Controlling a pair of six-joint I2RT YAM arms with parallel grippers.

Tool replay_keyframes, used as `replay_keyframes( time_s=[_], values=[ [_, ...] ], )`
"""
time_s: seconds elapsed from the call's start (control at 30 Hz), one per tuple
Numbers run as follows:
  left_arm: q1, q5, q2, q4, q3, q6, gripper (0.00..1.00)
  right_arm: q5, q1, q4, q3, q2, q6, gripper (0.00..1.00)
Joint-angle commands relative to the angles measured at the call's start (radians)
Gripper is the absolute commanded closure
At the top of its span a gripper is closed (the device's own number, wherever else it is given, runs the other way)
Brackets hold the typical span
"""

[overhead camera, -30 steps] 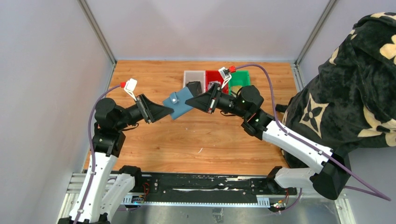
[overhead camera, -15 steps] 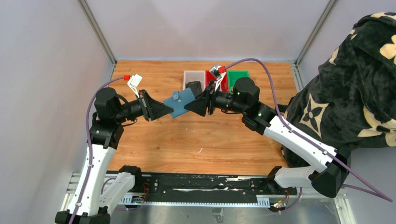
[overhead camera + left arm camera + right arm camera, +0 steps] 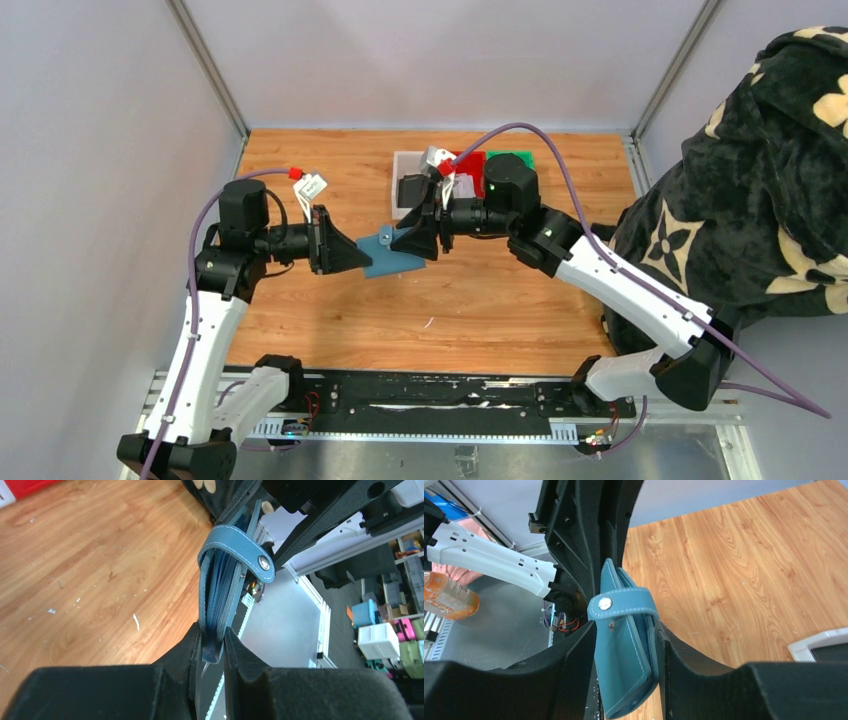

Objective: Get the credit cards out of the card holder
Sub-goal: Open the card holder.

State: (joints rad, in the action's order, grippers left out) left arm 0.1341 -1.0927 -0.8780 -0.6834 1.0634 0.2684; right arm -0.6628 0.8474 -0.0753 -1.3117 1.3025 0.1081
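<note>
Card holder held in the air between the two claws

The teal card holder (image 3: 220, 590) hangs above the tabletop (image 3: 450, 300), near its middle, with its closing tab (image 3: 240, 547) looped over the top edge and the snap standing loose. The left claw (image 3: 212, 635) is clenched on the holder's lower edge. The right claw (image 3: 626, 645) comes in from the other side, one finger on each face of the holder. I can't tell whether those fingers press on it or only stand close against it.
</note>
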Motion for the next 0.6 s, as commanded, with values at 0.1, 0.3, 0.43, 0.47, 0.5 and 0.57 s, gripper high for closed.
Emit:
replay_keyframes(
  time_s=[0.1,0.3,0.43,0.47,0.5,0.57],
  values=[
    [0.004,-0.074,-0.007,-0.072,0.020,-0.055,1.00,-0.081,0.045,0.104,-0.048,0.043,-0.032,0.58],
    [0.004,-0.096,-0.001,-0.075,0.005,-0.058,1.00,-0.108,0.058,0.201,-0.044,0.077,0.054,0.63],
    [0.004,-0.116,-0.004,-0.077,-0.001,-0.061,1.00,-0.135,0.081,0.216,-0.028,0.087,0.057,0.63],
    [0.004,-0.121,-0.006,-0.075,-0.001,-0.062,1.00,-0.138,0.085,0.213,-0.023,0.089,0.053,0.63],
    [0.004,-0.127,-0.008,-0.076,0.000,-0.065,1.00,-0.138,0.085,0.210,-0.020,0.090,0.053,0.63],
    [0.004,-0.133,-0.015,-0.077,0.000,-0.071,1.00,-0.136,0.086,0.201,-0.019,0.090,0.054,0.67]
  ],
)
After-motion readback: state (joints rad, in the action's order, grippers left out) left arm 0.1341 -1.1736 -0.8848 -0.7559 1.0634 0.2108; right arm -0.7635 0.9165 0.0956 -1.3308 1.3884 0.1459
